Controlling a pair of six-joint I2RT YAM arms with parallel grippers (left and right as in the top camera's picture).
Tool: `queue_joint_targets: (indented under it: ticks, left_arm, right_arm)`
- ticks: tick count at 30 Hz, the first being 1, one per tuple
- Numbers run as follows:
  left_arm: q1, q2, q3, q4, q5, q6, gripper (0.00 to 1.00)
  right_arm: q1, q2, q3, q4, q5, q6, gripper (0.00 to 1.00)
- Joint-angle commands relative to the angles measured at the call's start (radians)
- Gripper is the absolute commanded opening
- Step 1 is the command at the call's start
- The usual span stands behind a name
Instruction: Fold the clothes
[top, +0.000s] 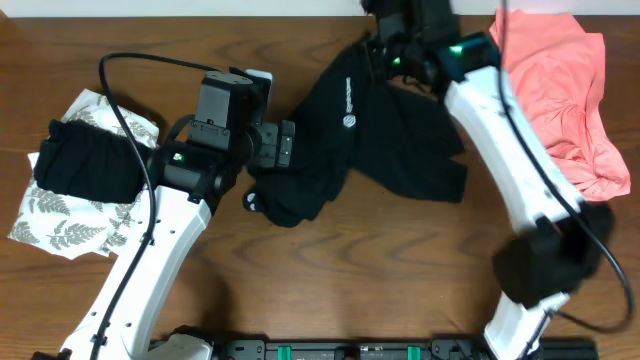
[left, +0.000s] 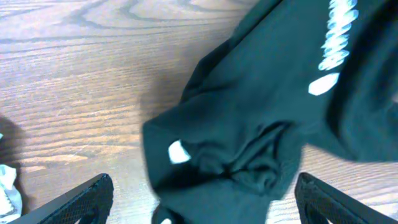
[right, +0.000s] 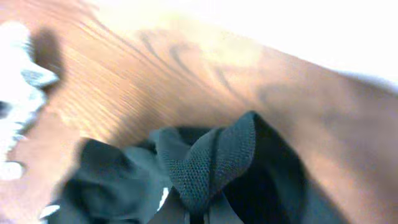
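Observation:
A black shirt (top: 370, 130) with small white logos lies crumpled in the middle of the wooden table (top: 330, 290). My right gripper (top: 382, 52) is at the shirt's far edge, shut on a fold of it. In the right wrist view that pinched fold of black shirt mesh (right: 211, 162) rises from between the jaws of the right gripper (right: 199, 216). My left gripper (top: 272, 146) stands open at the shirt's near-left end. In the left wrist view the shirt (left: 261, 112) lies bunched between the wide-apart fingers (left: 87, 199) of the left gripper (left: 202, 190), apart from both.
A salmon-pink garment (top: 560, 90) lies heaped at the back right, beside the right arm. At the left, a black garment (top: 85, 160) rests on a white leaf-print one (top: 70, 225). A white scrap (right: 15, 99) shows at the left edge of the right wrist view.

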Motion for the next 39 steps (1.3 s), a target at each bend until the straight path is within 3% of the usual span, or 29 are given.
queue_joint_targets:
  ticks: [1, 5, 11, 15, 18, 20, 25, 29, 34, 39]
  left_arm:
    - [0.004, -0.013, 0.019, 0.007, 0.007, -0.002, 0.93]
    - [0.004, -0.019, 0.019, 0.012, 0.007, -0.002, 0.94]
    - [0.005, -0.050, 0.019, 0.026, -0.002, 0.007, 0.94]
    - [0.005, -0.081, 0.019, 0.034, -0.017, 0.007, 0.94]
    - [0.004, -0.094, 0.019, 0.031, -0.016, 0.006, 0.94]
    - [0.004, -0.093, 0.019, 0.026, -0.016, 0.006, 0.94]
    - [0.004, -0.086, 0.018, 0.019, 0.005, 0.006, 0.94]
    - [-0.002, -0.069, 0.018, 0.022, 0.112, 0.007, 0.94]
    - [-0.055, -0.008, 0.018, 0.011, 0.202, 0.044, 0.94]
    - [-0.170, 0.099, 0.018, -0.008, 0.201, 0.085, 0.94]
  right_arm:
    - [0.034, -0.064, 0.008, -0.013, -0.038, -0.101, 0.02]
    - [0.071, -0.098, 0.008, -0.048, -0.112, -0.274, 0.04]
    - [0.119, -0.092, 0.008, -0.116, -0.066, -0.316, 0.06]
    - [0.150, -0.092, 0.008, -0.172, -0.076, -0.443, 0.25]
    - [0.156, -0.092, 0.008, -0.172, -0.039, -0.447, 0.40]
    - [0.155, -0.092, 0.008, -0.172, -0.038, -0.442, 0.44]
    - [0.129, -0.092, 0.008, -0.164, 0.004, -0.376, 0.53]
    - [0.084, -0.092, 0.008, -0.163, 0.126, -0.201, 0.64]
    - [0.008, -0.082, 0.006, -0.227, 0.134, 0.030, 0.66]
    - [-0.058, -0.074, 0.006, -0.274, 0.137, 0.134, 0.69]
